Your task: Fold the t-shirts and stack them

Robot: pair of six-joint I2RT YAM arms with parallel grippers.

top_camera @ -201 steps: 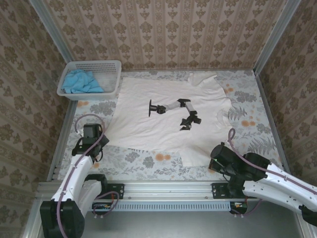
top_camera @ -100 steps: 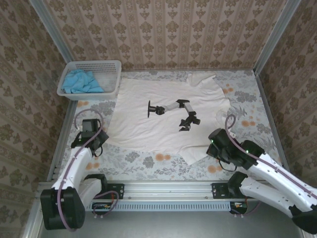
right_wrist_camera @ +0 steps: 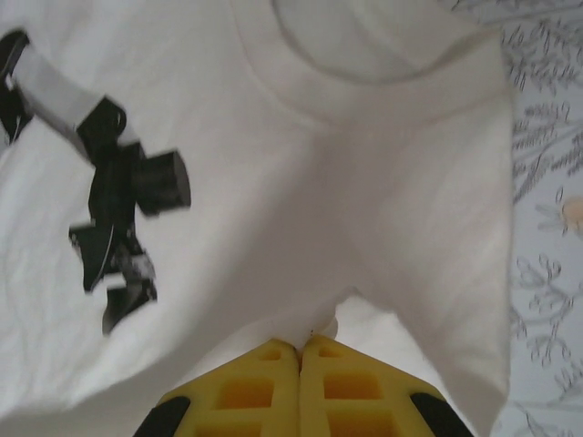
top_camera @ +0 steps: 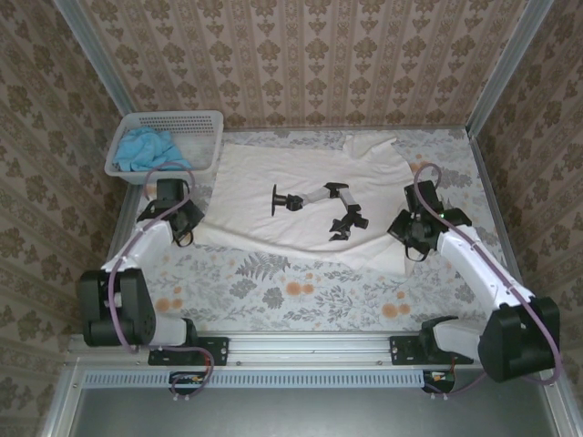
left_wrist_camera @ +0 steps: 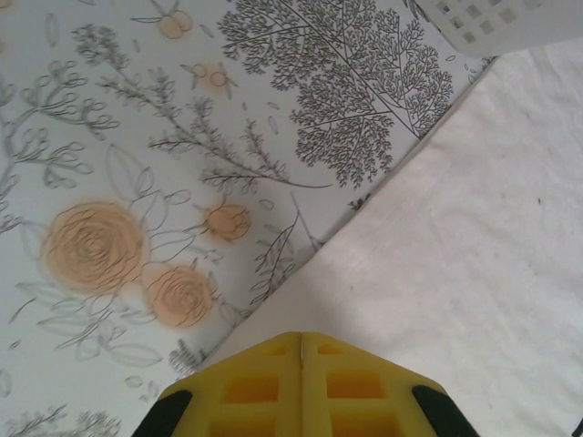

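Item one: cream-white t-shirt [top_camera: 273,218], lying on the floral-covered table [top_camera: 291,291] with its near side lifted by both hands, filling the middle of the top view and reaching to 1 o'clock, where a sleeve lies turned over on itself. Item two: sky-blue t-shirt [top_camera: 146,150], crumpled in the white perforated basket [top_camera: 173,116] at 10 o'clock, not yet folded. My left hand [top_camera: 182,223] sits at 9 o'clock on the shirt's near-left edge; at the left wrist [left_wrist_camera: 301,339] its yellow pads are pressed together right where the cloth's border meets them, so I judge it pinches only a thin bite of hem. My right hand [top_camera: 410,235] sits at 3 o'clock; at the right wrist [right_wrist_camera: 301,344] its pads are pressed together on a small gathered tuck of cloth below the collar. Risks, as I judge them: the left bite is shallow and could slip out under tension; the two hands hold unlike points, so an uneven pull would skew the body and drag creases across it; the turned sleeve could get trapped inside a fold; the left hand works near the basket and could nudge it. Markings: one black-and-grey print [top_camera: 319,205] on the chest, a jointed mechanical figure; no lettering, brand or label that I can read.
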